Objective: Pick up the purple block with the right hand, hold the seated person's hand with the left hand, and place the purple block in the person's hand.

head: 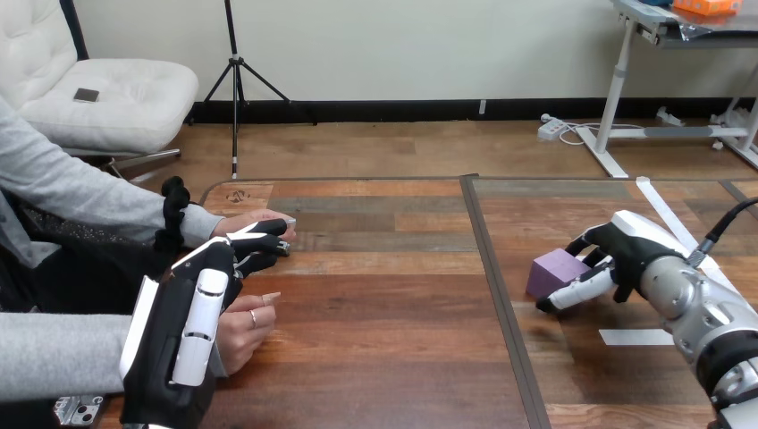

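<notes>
A plank-grained wooden counter (393,313), split by a dark strip (497,295), carries the opening steps of a handover. The robot's left hand (189,308), black with glossy white shells, reaches over the person's upper hand (231,224); whether it grips cannot be told. The person's lower hand (243,329) rests loosely curled beside it. Across the counter the right hand (630,248) closes on the purple block (554,271), a small matte cube with crisp edges, fingers behind and thumb along its near side. The block sits on the wood, seemingly not yet lifted; next it likely needs a firm pinch, a lift and a carry left
</notes>
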Controlling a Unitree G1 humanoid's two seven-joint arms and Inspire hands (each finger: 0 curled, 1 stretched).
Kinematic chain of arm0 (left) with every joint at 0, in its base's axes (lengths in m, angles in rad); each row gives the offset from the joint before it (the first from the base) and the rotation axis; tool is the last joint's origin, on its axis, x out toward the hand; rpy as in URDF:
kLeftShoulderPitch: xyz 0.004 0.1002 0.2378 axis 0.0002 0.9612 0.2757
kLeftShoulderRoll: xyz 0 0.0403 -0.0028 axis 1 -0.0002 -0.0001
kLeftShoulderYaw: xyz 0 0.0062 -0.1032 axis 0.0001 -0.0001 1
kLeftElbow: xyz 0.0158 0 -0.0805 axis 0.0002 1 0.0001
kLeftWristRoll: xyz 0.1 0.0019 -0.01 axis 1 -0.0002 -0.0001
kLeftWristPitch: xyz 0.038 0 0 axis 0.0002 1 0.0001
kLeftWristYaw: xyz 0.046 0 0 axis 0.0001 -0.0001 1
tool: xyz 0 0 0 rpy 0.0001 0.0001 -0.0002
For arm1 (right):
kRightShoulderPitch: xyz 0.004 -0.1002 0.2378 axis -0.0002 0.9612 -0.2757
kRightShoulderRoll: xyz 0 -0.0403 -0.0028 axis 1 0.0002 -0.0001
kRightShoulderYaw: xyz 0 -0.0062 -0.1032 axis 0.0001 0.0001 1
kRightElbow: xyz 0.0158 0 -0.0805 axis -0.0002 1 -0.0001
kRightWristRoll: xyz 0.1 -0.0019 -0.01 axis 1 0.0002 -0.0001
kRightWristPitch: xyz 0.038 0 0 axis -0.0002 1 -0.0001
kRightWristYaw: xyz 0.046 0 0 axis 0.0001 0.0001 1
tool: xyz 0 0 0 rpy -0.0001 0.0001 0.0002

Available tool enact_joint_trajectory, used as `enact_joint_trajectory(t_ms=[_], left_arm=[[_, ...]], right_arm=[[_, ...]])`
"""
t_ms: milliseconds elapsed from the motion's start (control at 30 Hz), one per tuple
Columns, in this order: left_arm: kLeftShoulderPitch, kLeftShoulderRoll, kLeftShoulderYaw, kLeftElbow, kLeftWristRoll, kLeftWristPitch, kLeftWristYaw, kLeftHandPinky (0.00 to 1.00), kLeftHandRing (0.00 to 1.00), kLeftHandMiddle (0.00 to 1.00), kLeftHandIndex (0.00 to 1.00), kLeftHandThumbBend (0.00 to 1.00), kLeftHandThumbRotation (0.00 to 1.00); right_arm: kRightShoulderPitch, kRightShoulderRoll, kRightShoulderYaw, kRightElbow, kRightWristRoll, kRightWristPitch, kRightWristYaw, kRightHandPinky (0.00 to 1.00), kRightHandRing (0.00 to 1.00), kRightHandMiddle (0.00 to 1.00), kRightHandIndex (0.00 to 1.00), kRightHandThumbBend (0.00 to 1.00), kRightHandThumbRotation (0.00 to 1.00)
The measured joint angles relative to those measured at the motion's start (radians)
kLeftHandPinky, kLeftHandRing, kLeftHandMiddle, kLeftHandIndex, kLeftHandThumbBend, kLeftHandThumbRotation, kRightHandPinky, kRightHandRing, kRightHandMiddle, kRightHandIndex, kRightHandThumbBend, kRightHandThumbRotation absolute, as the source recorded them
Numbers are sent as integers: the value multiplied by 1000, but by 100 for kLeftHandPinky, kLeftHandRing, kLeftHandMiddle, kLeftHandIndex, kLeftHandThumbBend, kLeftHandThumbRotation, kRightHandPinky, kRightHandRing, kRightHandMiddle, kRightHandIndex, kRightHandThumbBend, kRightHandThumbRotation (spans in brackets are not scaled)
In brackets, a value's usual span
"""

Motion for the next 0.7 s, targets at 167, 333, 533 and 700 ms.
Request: enact_joint_trajectory(t_ms=[167, 333, 533, 700], left_arm=[[0, 1, 0, 0, 0, 2, -1, 77, 84, 78, 58, 47, 100], [0, 1, 0, 0, 0, 2, 0, 77, 83, 78, 58, 47, 100], [0, 3, 0, 0, -1, 3, 0, 76, 83, 78, 58, 46, 100], [0, 4, 0, 0, -1, 3, 0, 76, 83, 78, 58, 45, 100]], right_arm=[[0, 9, 0, 0, 0, 0, 0, 47, 60, 68, 74, 100, 25], [0, 14, 0, 0, -1, -1, -3, 45, 59, 67, 73, 100, 26], [0, 17, 0, 0, -3, -1, -9, 45, 59, 67, 72, 100, 27], [0, 21, 0, 0, -3, 0, -19, 46, 60, 68, 71, 100, 28]])
